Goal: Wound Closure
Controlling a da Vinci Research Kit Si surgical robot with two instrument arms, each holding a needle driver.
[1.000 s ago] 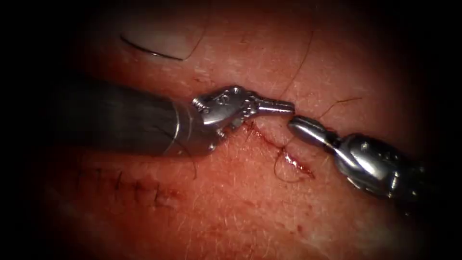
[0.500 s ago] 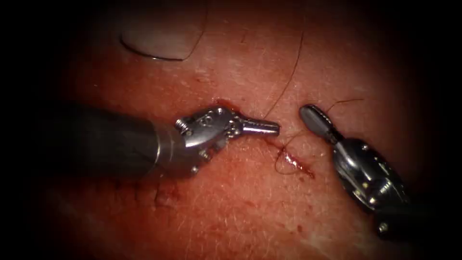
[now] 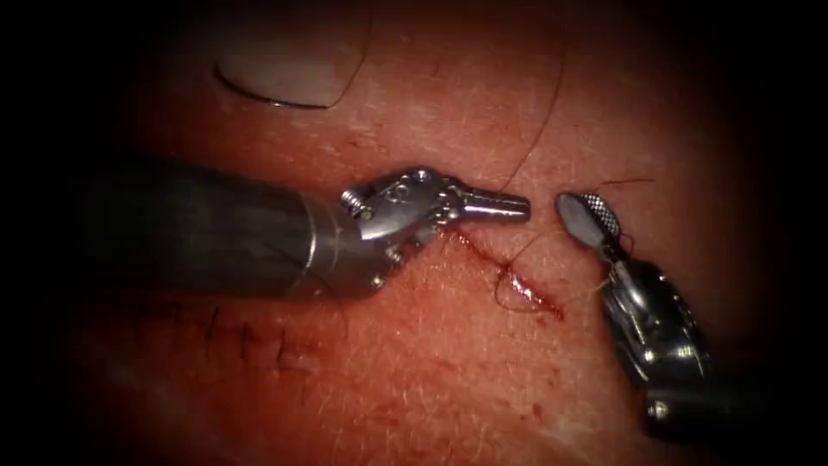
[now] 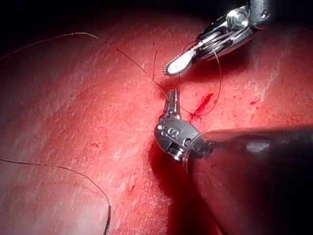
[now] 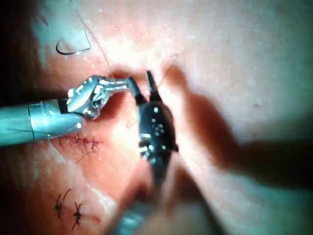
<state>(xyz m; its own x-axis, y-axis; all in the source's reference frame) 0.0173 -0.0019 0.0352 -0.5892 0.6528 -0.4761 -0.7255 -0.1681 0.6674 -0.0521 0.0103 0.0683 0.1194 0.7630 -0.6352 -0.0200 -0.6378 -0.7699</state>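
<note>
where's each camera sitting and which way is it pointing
Endoscope: above and in front, facing the cut; left tool and right tool meet there.
Left wrist: rides the left arm, looking along its shaft at its tool.
Right wrist: rides the right arm, looking at its tool.
All share the tissue, thread and both tools.

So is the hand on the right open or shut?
Open. The right hand shows two parted halves in the endoscope view, one with its ridged inner face turned up, and nothing between them. Thread lies nearby on the tissue.
</note>
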